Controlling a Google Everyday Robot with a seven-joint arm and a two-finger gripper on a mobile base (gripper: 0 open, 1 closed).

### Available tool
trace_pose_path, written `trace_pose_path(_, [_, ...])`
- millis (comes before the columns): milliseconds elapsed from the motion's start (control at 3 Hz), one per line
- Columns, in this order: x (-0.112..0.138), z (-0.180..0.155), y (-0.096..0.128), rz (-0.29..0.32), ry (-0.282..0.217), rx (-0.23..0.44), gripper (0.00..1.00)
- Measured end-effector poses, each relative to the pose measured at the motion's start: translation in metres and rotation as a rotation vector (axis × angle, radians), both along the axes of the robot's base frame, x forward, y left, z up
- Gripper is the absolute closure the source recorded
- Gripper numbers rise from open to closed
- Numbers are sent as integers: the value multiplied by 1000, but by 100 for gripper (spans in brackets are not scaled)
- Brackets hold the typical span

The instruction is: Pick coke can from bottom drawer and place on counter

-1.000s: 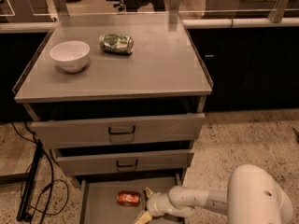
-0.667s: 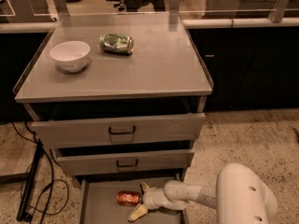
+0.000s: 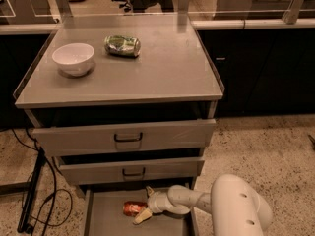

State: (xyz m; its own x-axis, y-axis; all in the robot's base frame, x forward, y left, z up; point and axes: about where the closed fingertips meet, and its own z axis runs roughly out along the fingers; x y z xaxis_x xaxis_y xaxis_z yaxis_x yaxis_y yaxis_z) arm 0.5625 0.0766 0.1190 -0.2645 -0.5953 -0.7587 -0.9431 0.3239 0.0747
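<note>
1. Since a second ago my arm (image 3: 231, 208) has reached further into the bottom drawer (image 3: 106, 221), bringing my hand (image 3: 143, 204) up to the coke can (image 3: 131, 208). The can has not shifted on the drawer floor.
2. The worktop (image 3: 167, 70) sits high above the bottom drawer. It has bare grey room on the side above where my arm enters the drawer, which looks like the natural place to set the can down.
3. My arm comes into the bottom drawer low, from its right side. It is kept flat, I judge, so it clears the front of the drawer above.
4. The bottom drawer is pulled out beyond the two upper drawers (image 3: 128, 137), which leaves its floor open to me from above.
5. The white bowl (image 3: 74, 58) and the green can (image 3: 122, 45) lie on the worktop, far above the bottom drawer. They sit toward its left and back, away from the free patch.
6. The coke can lies on its side near the middle of the bottom drawer's floor.
7. My hand is inside the bottom drawer, spread wide. One finger is on each side of the can's right end, and it does not appear to be gripping yet. Closing on the can looks like the step in hand.
</note>
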Motion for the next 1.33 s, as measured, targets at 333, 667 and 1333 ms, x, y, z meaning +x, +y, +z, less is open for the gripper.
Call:
trace_pose_path(333, [0,0,0,0,0,0,26])
trace_pose_path(667, [0,0,0,0,0,0,49])
trace_pose_path(1333, [0,0,0,0,0,0,96])
